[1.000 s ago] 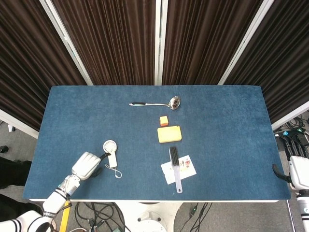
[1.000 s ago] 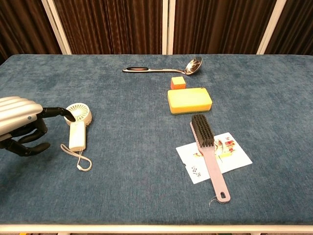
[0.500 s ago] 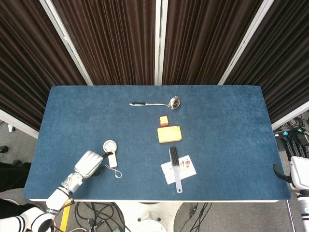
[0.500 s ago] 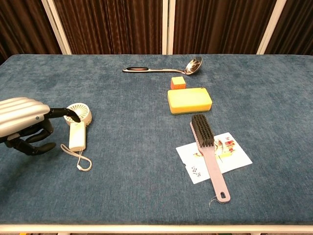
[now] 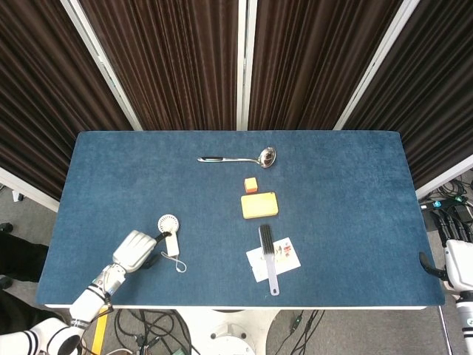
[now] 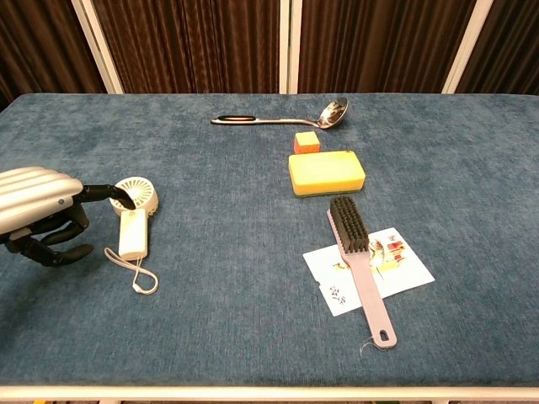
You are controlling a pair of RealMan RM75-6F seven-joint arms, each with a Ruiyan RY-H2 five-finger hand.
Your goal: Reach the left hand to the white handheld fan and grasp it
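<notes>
The white handheld fan (image 5: pixel 169 231) lies flat near the table's front left, round head away from me, handle and wrist cord (image 6: pixel 137 273) toward me. In the chest view the fan (image 6: pixel 135 220) is just right of my left hand (image 6: pixel 38 215). That hand (image 5: pixel 134 251) hovers low beside the fan and holds nothing. One dark fingertip (image 6: pixel 118 198) reaches to where the fan's head meets its handle; whether it touches I cannot tell. Its other fingers hang loosely curled below the palm. My right hand (image 5: pixel 457 266) shows only partly, off the table's right edge.
On the blue table (image 5: pixel 347 185) lie a steel ladle (image 5: pixel 238 158), a small orange block (image 5: pixel 251 183), a yellow sponge (image 5: pixel 259 205), and a grey brush (image 6: pixel 358 261) across a printed card (image 6: pixel 396 265). Dark curtains stand behind; cables hang below the front edge.
My left hand has edged a little to the right toward the fan, its dark fingertip now closer to the fan's neck. The fan has not moved.
</notes>
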